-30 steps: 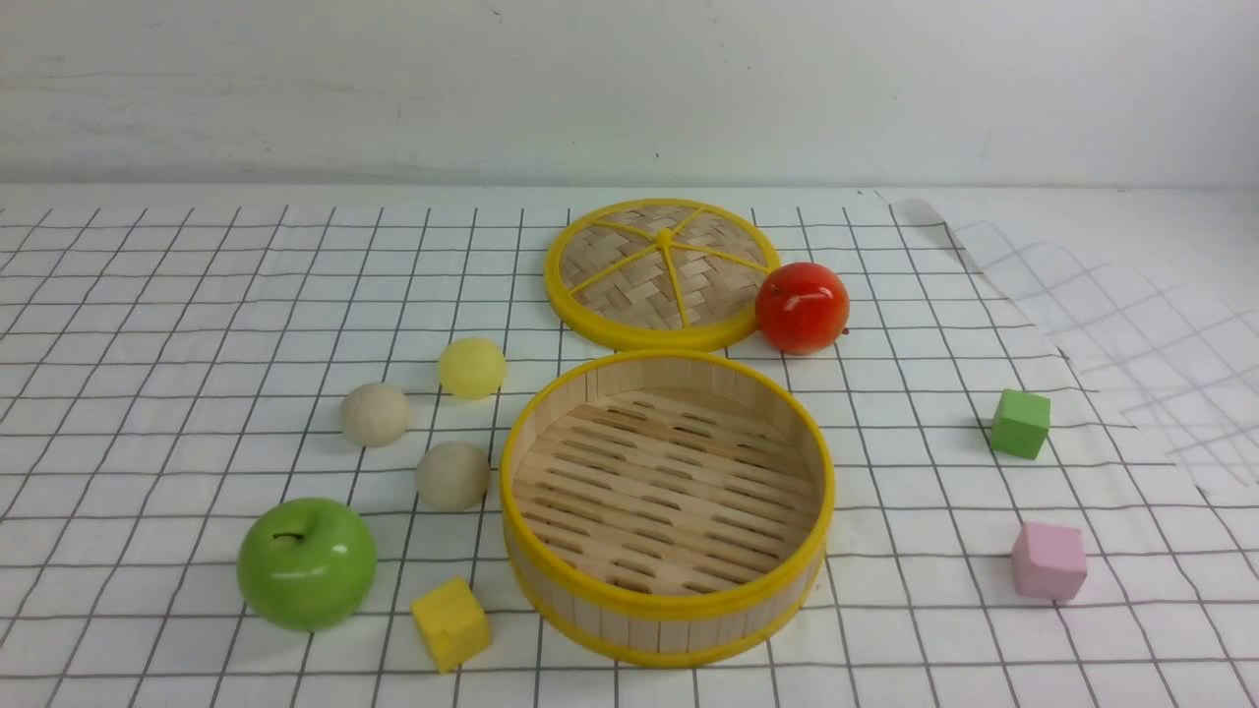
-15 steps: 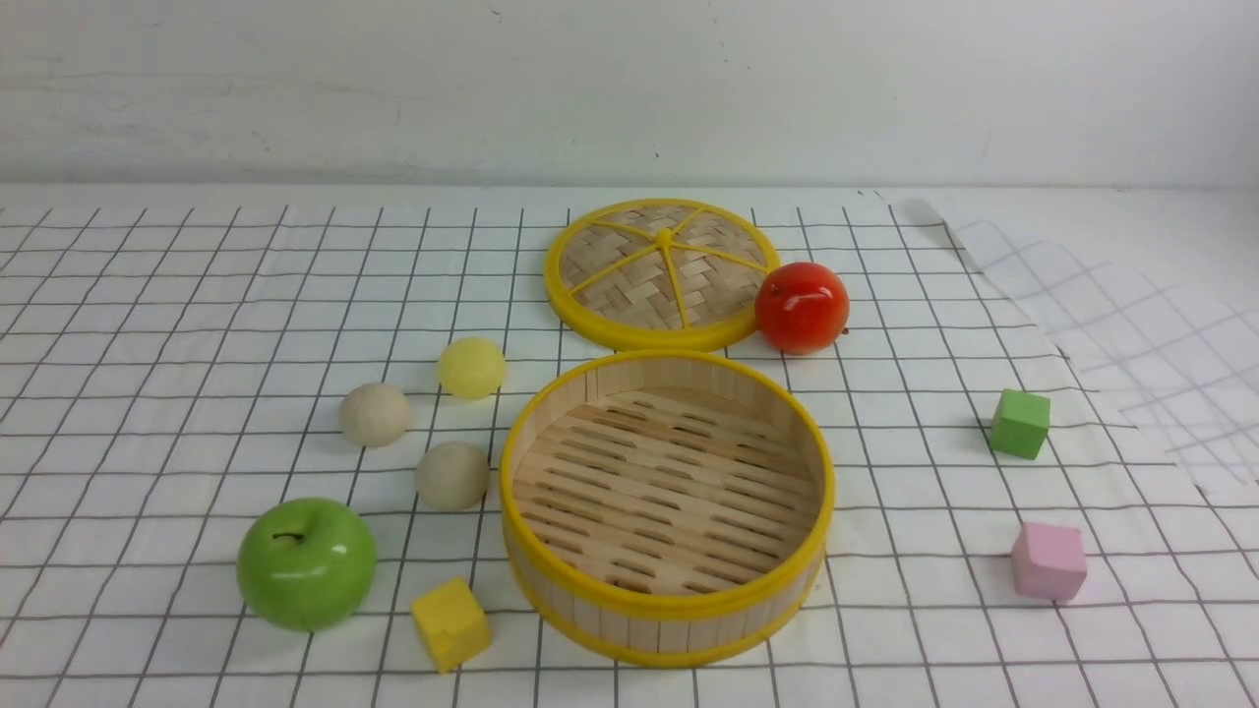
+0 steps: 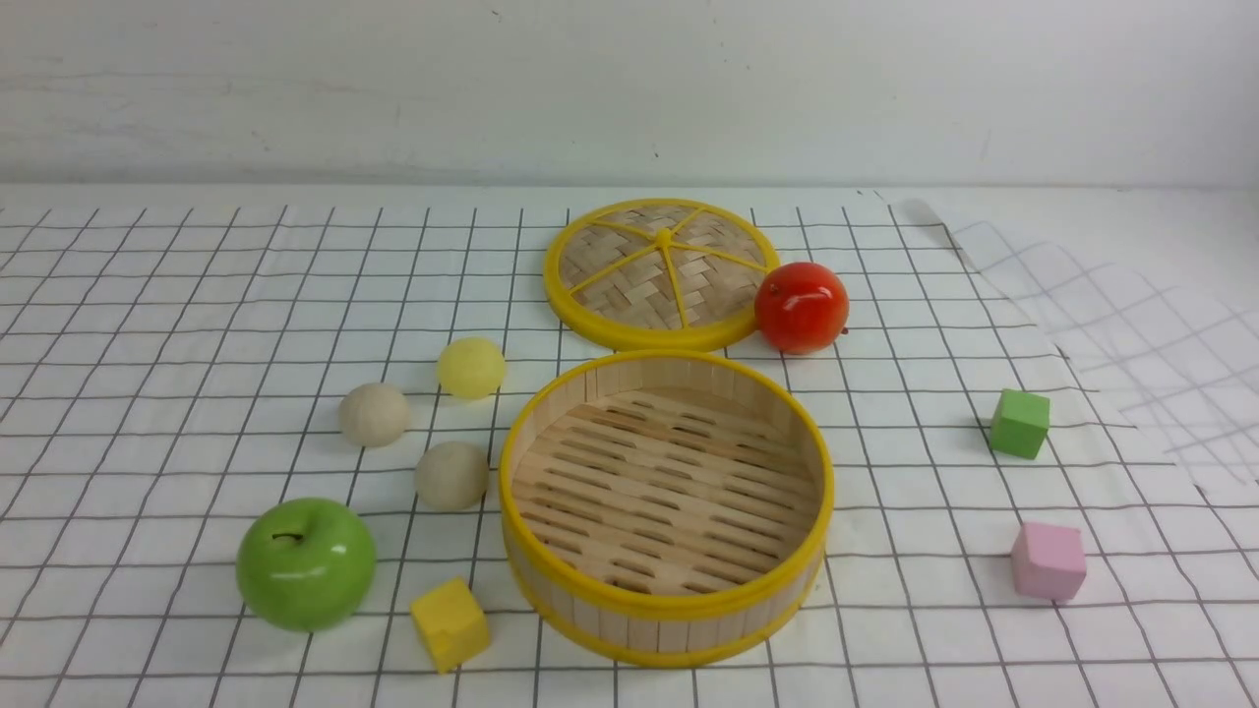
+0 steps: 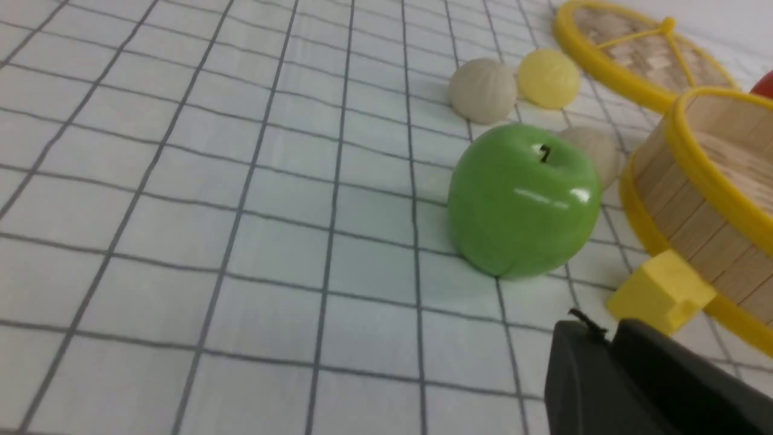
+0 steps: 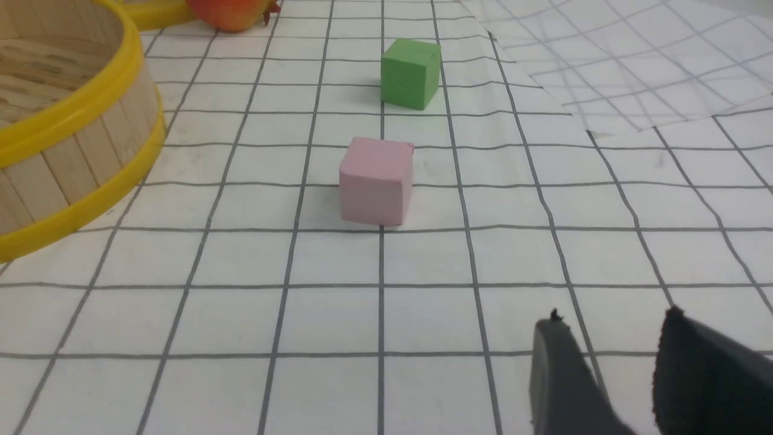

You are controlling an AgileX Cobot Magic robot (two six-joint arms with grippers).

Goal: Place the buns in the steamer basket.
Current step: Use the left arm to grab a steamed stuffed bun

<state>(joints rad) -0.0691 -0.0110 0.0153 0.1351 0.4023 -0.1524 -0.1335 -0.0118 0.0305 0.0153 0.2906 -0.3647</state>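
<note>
Three buns lie on the checked cloth left of the steamer basket (image 3: 669, 615): one cream (image 3: 375, 414), one cream (image 3: 452, 475) and one pale yellow (image 3: 471, 368). The basket is empty, with a slatted floor. Neither gripper shows in the front view. In the left wrist view my left gripper (image 4: 607, 329) is shut and empty, near the yellow cube (image 4: 661, 293); the buns (image 4: 483, 90) (image 4: 548, 78) lie beyond the green apple (image 4: 524, 199), which half hides the third bun (image 4: 598, 151). My right gripper (image 5: 613, 320) is open and empty, low over the cloth.
The flat woven lid (image 3: 661, 270) lies behind the basket with a red pomegranate (image 3: 802, 307) at its right. A green apple (image 3: 306, 562) and a yellow cube (image 3: 449, 623) sit front left. A green cube (image 3: 1019, 423) and a pink cube (image 3: 1049, 560) sit right.
</note>
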